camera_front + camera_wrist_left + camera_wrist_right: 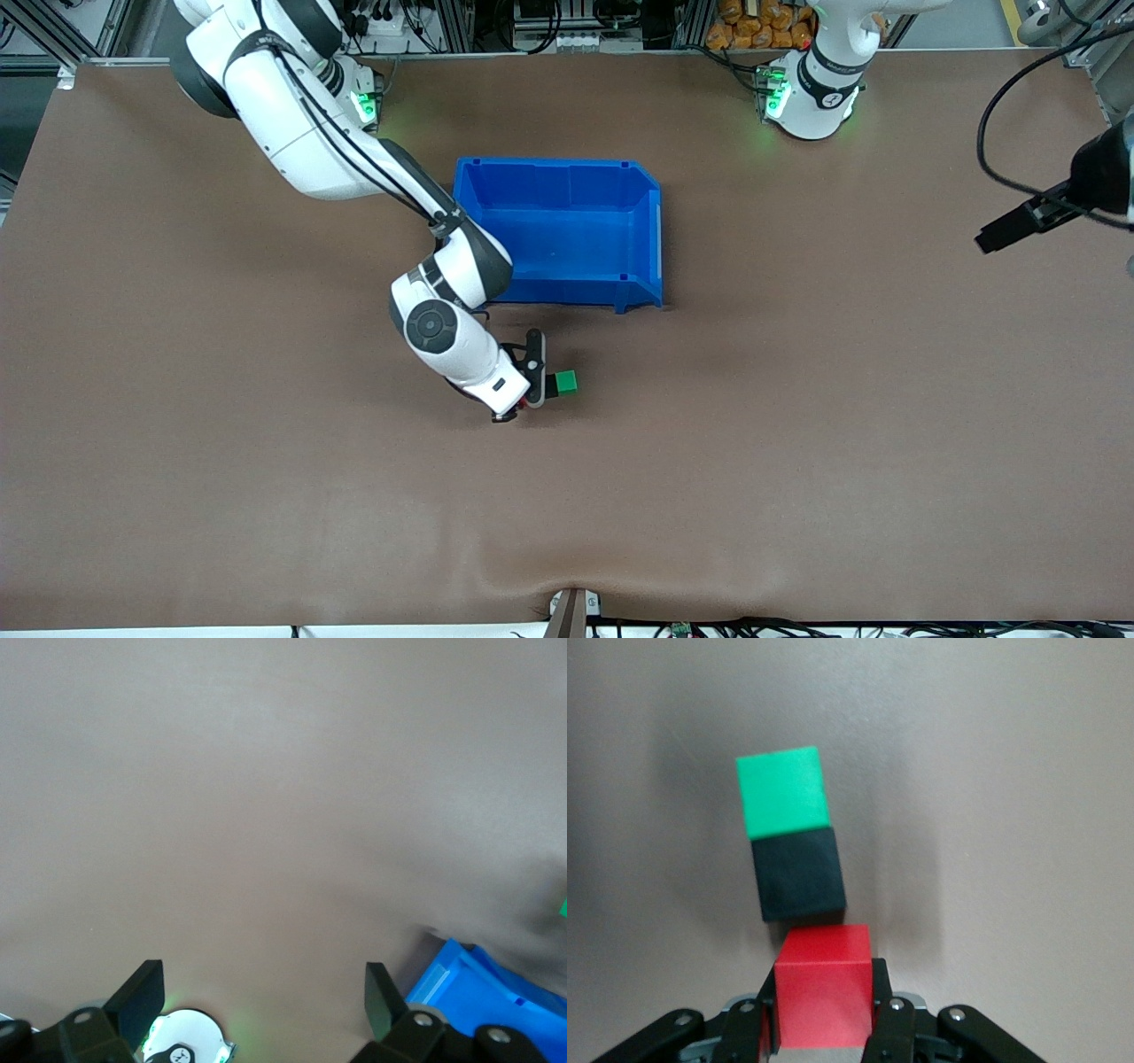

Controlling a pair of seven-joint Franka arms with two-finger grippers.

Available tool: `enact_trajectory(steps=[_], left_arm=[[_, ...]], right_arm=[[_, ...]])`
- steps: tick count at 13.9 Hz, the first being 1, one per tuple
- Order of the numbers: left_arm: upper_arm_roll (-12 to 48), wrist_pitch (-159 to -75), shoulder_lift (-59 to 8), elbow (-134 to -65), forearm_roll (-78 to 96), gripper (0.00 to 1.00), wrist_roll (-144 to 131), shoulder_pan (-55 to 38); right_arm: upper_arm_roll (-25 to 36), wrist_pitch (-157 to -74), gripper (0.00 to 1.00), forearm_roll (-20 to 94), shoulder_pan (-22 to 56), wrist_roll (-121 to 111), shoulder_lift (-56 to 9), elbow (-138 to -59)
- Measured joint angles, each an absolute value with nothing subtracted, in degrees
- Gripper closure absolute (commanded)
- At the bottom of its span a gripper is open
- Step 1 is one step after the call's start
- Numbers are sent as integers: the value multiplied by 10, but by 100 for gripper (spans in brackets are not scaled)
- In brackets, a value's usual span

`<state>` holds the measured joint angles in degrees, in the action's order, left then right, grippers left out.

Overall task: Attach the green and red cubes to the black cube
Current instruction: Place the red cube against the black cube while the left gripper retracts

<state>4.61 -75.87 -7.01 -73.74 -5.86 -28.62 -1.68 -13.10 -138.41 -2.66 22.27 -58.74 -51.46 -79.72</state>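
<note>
Mid-table, right gripper (824,1019) clamps the red cube (824,988); square it against the black cube (799,875) joined to the green cube (784,790). Left gripper (264,1001) waits open over the table's end.

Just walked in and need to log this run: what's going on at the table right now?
The right gripper is shut on the red cube and holds it right up by the black cube, low over the table, nearer the front camera than the blue bin. The green cube already sits flush against the black one. Whether red and black touch is hard to tell. The left gripper waits, open, at its own end of the table.
</note>
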Motion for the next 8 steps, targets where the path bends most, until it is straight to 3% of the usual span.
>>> enact_trajectory(steps=[1,2,5,8], left_arm=[[46,-768,-51,-765,-59,0,-281,-13],[46,-778,-34,-793,-59,0,-280,-12],[49,-811,14,-879,-59,0,-260,-12],[49,-822,44,-920,-59,0,-239,-12]], right_arm=[[-129,-1382,31,-27,225,-585,-515,-797],[-128,-1380,0,-27,225,-585,-515,-798],[-126,-1378,0,-27,225,-576,-517,-802],[-124,-1372,0,-27,225,-567,-517,-801]])
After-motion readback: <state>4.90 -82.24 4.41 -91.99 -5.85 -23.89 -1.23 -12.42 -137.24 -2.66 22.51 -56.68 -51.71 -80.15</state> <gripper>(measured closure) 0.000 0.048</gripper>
